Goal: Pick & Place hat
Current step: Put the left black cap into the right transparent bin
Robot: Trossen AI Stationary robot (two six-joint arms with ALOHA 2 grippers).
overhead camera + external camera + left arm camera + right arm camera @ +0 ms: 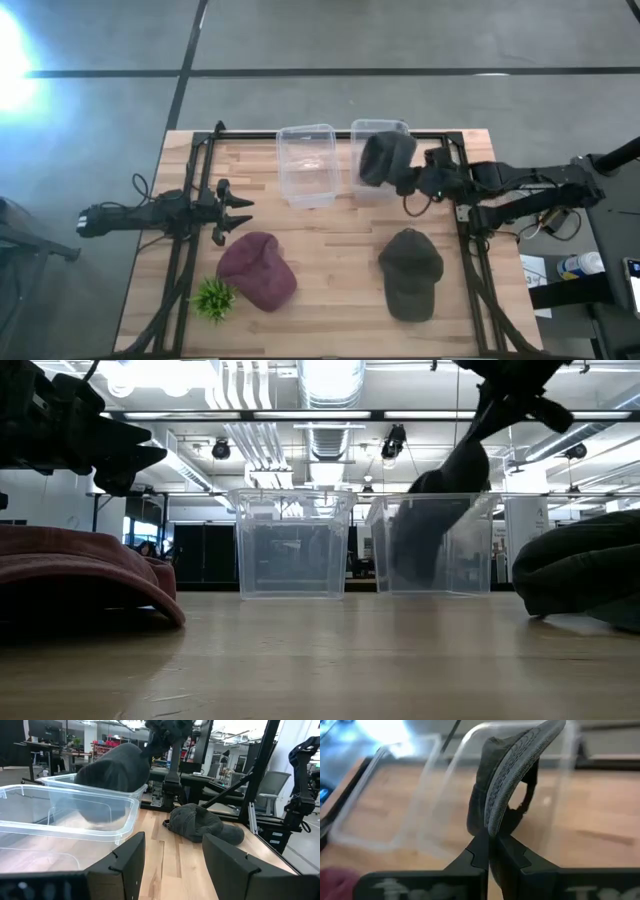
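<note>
A dark grey cap (385, 158) hangs from my right gripper (409, 183) over the right-hand clear bin (392, 128) at the table's far side. In the low view its crown (440, 510) reaches down inside that bin. The right gripper (489, 842) is shut on it. A second dark cap (410, 272) lies crown-up on the table near the right edge. A maroon cap (257, 270) lies near the left. My left gripper (240, 213) waits open at the table's left, above the maroon cap's far side, touching nothing. My right gripper pinches the grey cap's stitched brim at its edge (492, 827) between both fingers, coming from the table's right and slanting down. The cap hangs below the fingers, brim up, with its crown (430, 540) inside the right bin. I cannot tell if it touches the bin's floor.
An empty clear bin (307, 165) stands left of the right-hand one. A small green plant (213, 298) sits at the near left beside the maroon cap. Black frame rails (190, 250) run along both table sides. Bare wood lies in the middle (335, 270).
</note>
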